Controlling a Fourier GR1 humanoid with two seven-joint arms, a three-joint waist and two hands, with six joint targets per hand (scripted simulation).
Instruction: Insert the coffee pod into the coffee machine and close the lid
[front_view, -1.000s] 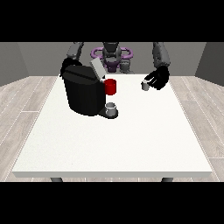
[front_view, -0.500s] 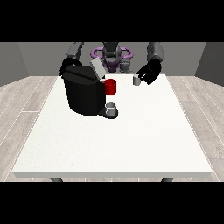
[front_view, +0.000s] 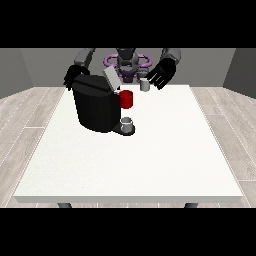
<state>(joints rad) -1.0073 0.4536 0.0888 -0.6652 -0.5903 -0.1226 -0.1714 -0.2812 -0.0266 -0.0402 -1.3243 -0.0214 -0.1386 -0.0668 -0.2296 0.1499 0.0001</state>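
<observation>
Fingers (front_view: 151, 76) of the hand at the view's right (front_view: 161, 75) are curled toward the small grey coffee pod (front_view: 145, 85), which sits at their tips, raised off the table (front_view: 150, 160); whether they truly pinch it or merely touch it I cannot tell for sure, though the pod hangs in the air beside them. Below and to the view's left of those fingers stands the black coffee machine (front_view: 95, 107), the biggest thing on the white table, with its pale lid (front_view: 111, 80) tilted up and open. A red part (front_view: 126, 99) juts from the machine's front, under the fingers, and a grey cup (front_view: 127, 123) rests on the drip base lower still. Half a second ago the same hand was farther to the view's right and the pod with it (a second ago it was lower, near the tabletop); now both have come nearer the open lid. The hand at the view's left (front_view: 71, 76) is behind the machine's far corner, its fingers too hidden to judge.
</observation>
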